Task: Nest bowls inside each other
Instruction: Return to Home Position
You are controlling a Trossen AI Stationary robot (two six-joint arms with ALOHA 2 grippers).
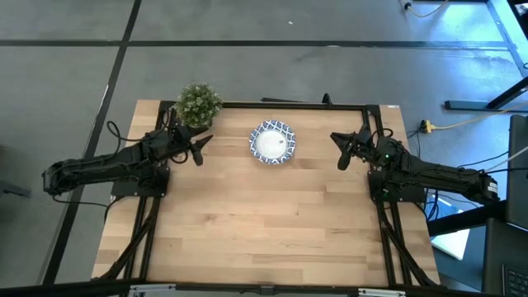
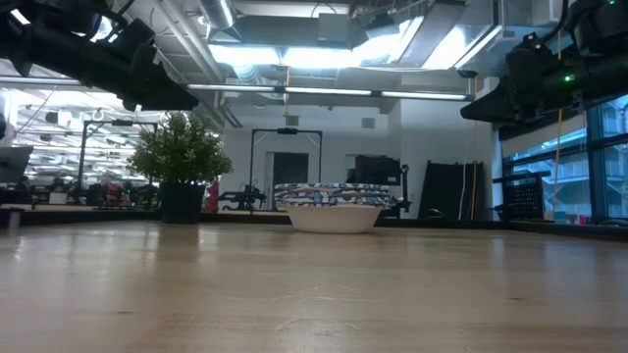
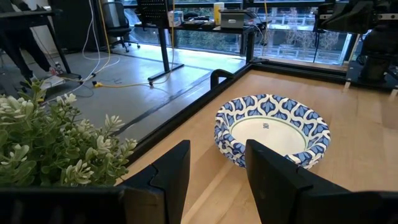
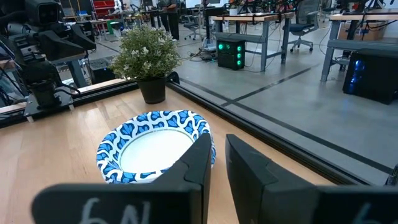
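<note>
The bowls [image 1: 272, 142] stand nested in one stack at the table's far middle, white inside with blue-and-white patterned rims. The low view [image 2: 329, 206] shows several rims one above another, and the bottom bowl's base rests on the wood. My left gripper [image 1: 200, 148] hovers left of the stack, open and empty; the stack shows ahead of it [image 3: 272, 130]. My right gripper [image 1: 340, 151] hovers right of the stack [image 4: 155, 152], empty, with its fingers nearly together and only a narrow slit between them. Both grippers are well above the table.
A small green potted plant [image 1: 198, 104] stands at the far left corner, just behind my left gripper, and shows in the low view [image 2: 182, 162]. A black frame rail [image 1: 297, 105] runs along the table's far edge. Bare wood lies between the stack and the near edge [image 1: 264, 239].
</note>
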